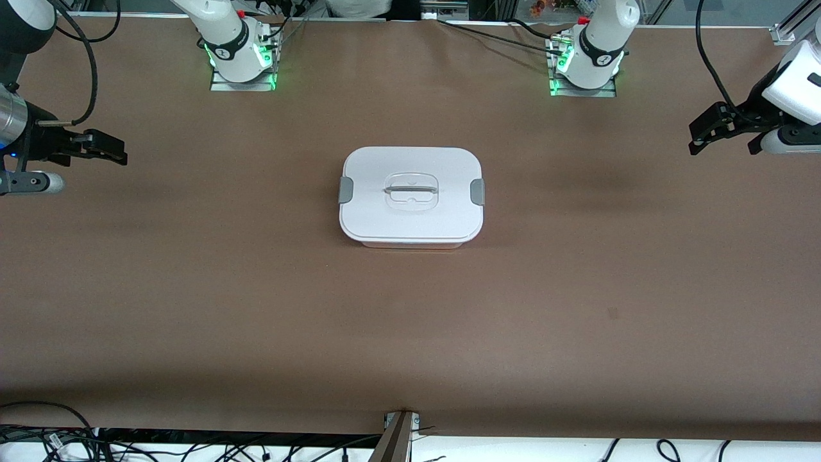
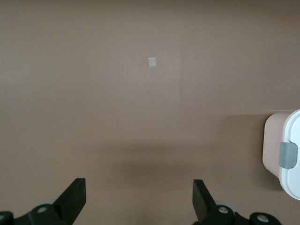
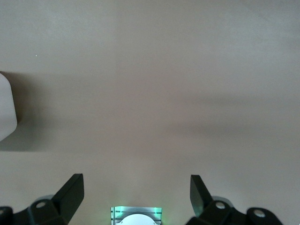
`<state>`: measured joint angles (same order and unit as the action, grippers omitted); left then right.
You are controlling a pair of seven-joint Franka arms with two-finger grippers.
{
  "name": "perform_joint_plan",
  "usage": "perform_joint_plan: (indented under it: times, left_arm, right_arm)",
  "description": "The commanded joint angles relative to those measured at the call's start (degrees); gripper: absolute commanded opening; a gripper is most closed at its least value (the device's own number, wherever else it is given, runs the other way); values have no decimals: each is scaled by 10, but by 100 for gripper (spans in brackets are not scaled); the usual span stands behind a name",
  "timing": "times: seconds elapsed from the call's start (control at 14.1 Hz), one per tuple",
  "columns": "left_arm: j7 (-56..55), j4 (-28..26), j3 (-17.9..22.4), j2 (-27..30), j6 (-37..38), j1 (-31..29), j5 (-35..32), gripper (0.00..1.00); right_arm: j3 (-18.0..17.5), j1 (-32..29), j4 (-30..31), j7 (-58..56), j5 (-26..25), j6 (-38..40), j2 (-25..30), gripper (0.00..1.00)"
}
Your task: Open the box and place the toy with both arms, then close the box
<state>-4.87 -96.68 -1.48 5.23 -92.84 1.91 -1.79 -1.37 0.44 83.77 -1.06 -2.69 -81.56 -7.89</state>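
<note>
White-lidded box (image 1: pixel 410 196) alone on table (image 1: pixel 192 289)

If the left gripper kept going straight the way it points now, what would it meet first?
Most likely bare table. The left gripper is open and points down at brown surface; the box sits off to one side of that line, at the view's edge.

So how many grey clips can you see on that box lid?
2. One grey side clip sits at the right arm's end of the flat white lid, the other grey clip at the left arm's end. None seems hidden.
</note>
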Motion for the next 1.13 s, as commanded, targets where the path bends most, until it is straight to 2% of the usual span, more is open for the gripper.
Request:
perform_joint_plan:
  times: [0.0,1.06]
  left_arm:
    - [-10,-5,-4,10,0,6,9,100]
    - [-8,2,-5,0,0,14,10,100]
  right_arm:
    - [3,2,-14,-9,8,5,-5,100]
    - [3,2,-14,-8,8,5,-5,100]
